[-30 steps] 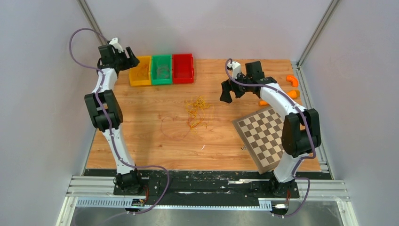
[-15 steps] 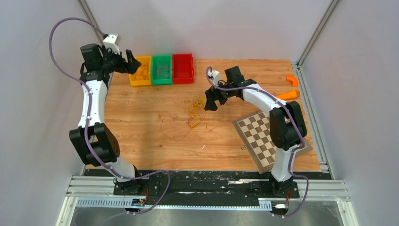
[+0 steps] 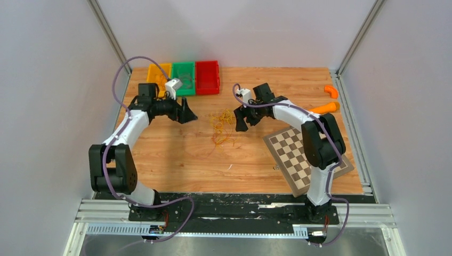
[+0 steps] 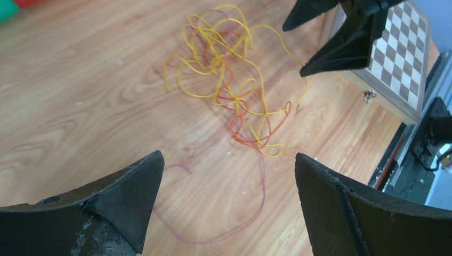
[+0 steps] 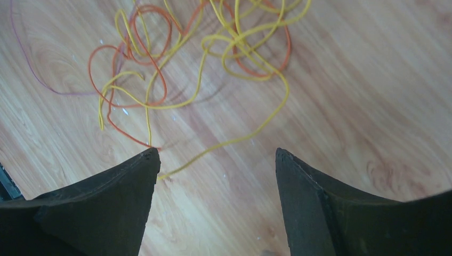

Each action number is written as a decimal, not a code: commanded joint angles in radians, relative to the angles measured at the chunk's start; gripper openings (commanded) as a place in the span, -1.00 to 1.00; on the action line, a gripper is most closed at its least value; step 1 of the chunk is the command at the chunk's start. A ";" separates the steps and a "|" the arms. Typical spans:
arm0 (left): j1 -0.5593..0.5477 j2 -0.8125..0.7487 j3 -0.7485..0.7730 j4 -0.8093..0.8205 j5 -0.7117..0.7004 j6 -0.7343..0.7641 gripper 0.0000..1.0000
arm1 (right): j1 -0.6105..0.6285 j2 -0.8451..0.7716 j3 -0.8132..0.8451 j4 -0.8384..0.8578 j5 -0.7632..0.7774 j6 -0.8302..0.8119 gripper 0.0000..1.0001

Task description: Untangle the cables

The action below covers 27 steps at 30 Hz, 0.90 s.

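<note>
The cables, a yellow, orange and red tangle, lie mid-bench between the two grippers. The left gripper is just left of them, jaws spread wide and empty. The right gripper hovers at their right edge, jaws also spread, holding nothing. A chessboard lies near right.
</note>
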<state>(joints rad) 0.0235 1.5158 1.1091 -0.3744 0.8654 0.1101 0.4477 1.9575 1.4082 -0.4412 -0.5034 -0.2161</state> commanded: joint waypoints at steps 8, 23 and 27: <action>-0.195 0.059 -0.060 0.195 -0.161 -0.117 1.00 | -0.010 0.052 0.023 0.072 -0.046 0.083 0.11; -0.223 -0.147 -0.329 0.791 0.002 0.065 1.00 | 0.011 -0.243 0.074 0.133 -0.432 0.202 -1.00; -0.238 -0.229 -0.326 0.871 0.015 0.065 1.00 | 0.055 -0.287 0.110 0.134 -0.464 0.208 -1.00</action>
<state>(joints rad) -0.1974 1.3834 0.7712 0.3004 0.8314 0.1131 0.4591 1.7294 1.4643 -0.3538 -0.8772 -0.0319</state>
